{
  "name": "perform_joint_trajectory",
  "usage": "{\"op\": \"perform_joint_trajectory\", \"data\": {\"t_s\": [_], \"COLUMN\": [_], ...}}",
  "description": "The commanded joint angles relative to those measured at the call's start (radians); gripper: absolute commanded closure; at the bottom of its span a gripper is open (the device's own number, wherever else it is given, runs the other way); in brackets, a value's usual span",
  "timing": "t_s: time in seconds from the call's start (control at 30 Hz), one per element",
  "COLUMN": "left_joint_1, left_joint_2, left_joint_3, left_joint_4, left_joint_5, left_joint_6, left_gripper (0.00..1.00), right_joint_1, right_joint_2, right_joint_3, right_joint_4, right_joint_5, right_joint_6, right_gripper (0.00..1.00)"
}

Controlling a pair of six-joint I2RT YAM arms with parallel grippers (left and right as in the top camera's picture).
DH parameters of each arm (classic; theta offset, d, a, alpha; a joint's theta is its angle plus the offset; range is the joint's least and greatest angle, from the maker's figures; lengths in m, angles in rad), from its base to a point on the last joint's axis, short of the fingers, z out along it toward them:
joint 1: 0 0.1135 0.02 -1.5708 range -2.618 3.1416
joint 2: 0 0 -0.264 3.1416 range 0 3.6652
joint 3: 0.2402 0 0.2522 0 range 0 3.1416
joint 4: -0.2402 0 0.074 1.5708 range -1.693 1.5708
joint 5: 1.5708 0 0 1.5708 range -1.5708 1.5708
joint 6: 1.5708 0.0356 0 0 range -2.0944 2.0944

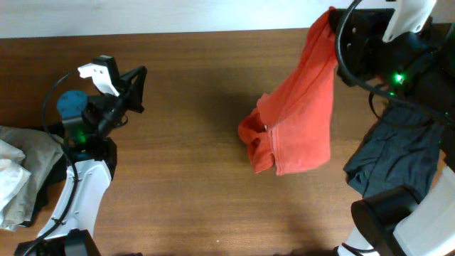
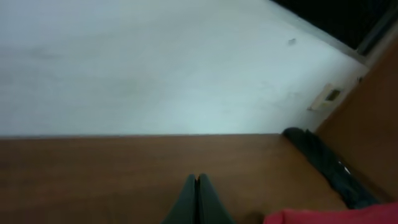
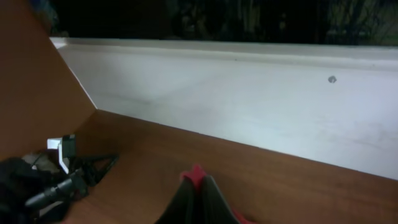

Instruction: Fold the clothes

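Soft red-orange T-shirt (image 1: pixel 306 121), folds seen only overhead, right tool (image 3: pixel 196 175) clamped on it, left tool (image 2: pixel 197 180) pressed together, well apart from it

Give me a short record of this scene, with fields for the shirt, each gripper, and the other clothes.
red-orange T-shirt: one end held up at far right, lower part bunched on the table
right gripper: shut on the red-orange T-shirt
left gripper: shut, holding nothing, at the left side
dark garment: crumpled at the right edge
khaki and white pile: left edge, unfolded
folding: not yet done
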Motion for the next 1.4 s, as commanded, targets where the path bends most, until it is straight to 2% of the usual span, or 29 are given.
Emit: {"op": "perform_joint_trajectory", "data": {"t_s": [0.0,0.1,0.17,0.23,0.37,0.5,0.6,0.63,0.67,0.7,0.73,0.77,0.8,0.87,0.9,0.97,1.1,1.2,1.23,1.27,1.37], "left_joint_1": [-0.037,-0.076,-0.094,-0.096,-0.096,-0.091,-0.074,-0.074,-0.074,-0.074,-0.074,-0.074,-0.074,-0.074,-0.074,-0.074,-0.074,-0.116,-0.163,-0.24,-0.405], "left_joint_2": [0.019,0.077,0.117,0.127,0.127,0.127,0.127,0.127,0.127,0.127,0.127,0.127,0.127,0.127,0.127,0.127,0.127,0.127,0.128,0.138,0.146], "left_joint_3": [0.01,0.01,0.01,0.01,0.01,0.01,0.01,0.01,0.01,0.01,0.01,0.01,0.01,0.01,0.01,0.01,0.01,0.01,0.01,0.01,0.01], "left_joint_4": [-0.079,-0.1,-0.1,-0.1,-0.1,-0.1,-0.101,-0.101,-0.101,-0.101,-0.1,-0.1,-0.1,-0.1,-0.1,-0.101,-0.177,-0.214,-0.234,-0.267,-0.391], "left_joint_5": [-0.124,-0.125,-0.127,-0.127,-0.163,-0.278,-0.285,-0.285,-0.285,-0.285,-0.285,-0.284,-0.285,-0.284,-0.284,-0.283,-0.268,-0.112,-0.065,-0.065,-0.035], "left_joint_6": [-0.025,-0.025,-0.026,-0.026,-0.026,-0.026,-0.025,-0.026,-0.025,-0.025,-0.025,-0.025,-0.025,-0.025,-0.025,-0.026,-0.026,-0.034,-0.034,-0.034,-0.097], "left_gripper": [0.99,0.99,0.99,0.99,0.99,0.99,0.99,0.99,0.99,0.99,0.99,0.99,0.99,0.99,0.99,0.99,0.99,0.99,0.99,0.94,0.94], "right_joint_1": [0.01,0.109,0.272,0.411,0.586,0.678,0.688,0.687,0.678,0.636,0.582,0.516,0.443,0.225,0.08,-0.023,-0.039,-0.039,-0.039,-0.039,-0.039], "right_joint_2": [0.013,0.093,0.143,0.154,0.15,0.141,0.118,0.094,0.072,0.035,0.01,-0.011,-0.025,-0.027,-0.004,0.033,0.111,0.117,0.117,0.117,0.117], "right_joint_3": [-0.048,-0.23,-0.329,-0.343,-0.315,-0.313,-0.309,-0.309,-0.309,-0.309,-0.309,-0.309,-0.309,-0.31,-0.335,-0.402,-0.498,-0.497,-0.497,-0.497,-0.497], "right_joint_4": [-0.008,0.037,0.137,0.201,0.278,0.363,0.433,0.423,0.395,0.319,0.248,0.164,0.093,-0.092,-0.114,-0.114,-0.102,-0.074,-0.068,-0.066,-0.065], "right_joint_5": [0.07,0.047,0.052,0.057,0.055,0.037,-0.045,0.06,0.247,0.541,0.718,0.863,0.909,0.838,0.586,0.392,0.379,0.379,0.379,0.379,0.38], "right_joint_6": [0.009,0.001,-0.029,-0.04,-0.078,-0.096,-0.097,-0.096,-0.087,-0.02,0.064,0.17,0.242,0.417,0.38,0.369,0.342,0.342,0.342,0.342,0.33], "right_gripper": [0.96,0.96,0.96,0.96,0.96,0.96,0.96,0.96,0.96,0.96,0.96,0.96,0.96,0.96,0.96,0.96,0.96,0.96,0.96,0.96,0.96]}}
